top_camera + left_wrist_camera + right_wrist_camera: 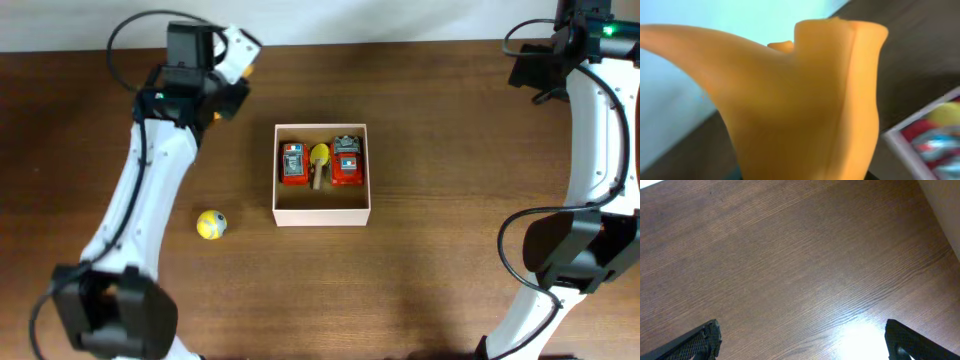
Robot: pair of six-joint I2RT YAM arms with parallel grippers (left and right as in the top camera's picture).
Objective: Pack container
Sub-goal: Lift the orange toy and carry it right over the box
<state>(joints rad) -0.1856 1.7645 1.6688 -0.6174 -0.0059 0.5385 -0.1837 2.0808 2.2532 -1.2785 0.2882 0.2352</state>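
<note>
Left gripper (222, 103) clenched on an orange toy (805, 100), too blurred to name, maybe soft plastic. It hangs well apart from the container (322, 206), which sits mid-table holding two red toy cars (293, 165). Right gripper (802, 342) released, empty. Risk: tight free space, so the toy could snag a wall or land on the cars.

We see a dark brown wooden table (450, 200), its grain running across the frame. Two things lie directly on it: the container (322, 213) at the centre, square to the frame's edges, and a yellow ball (211, 225) to its lower left, apart from it. In the right wrist view, the wood carries a bright glare patch at lower right.
</note>
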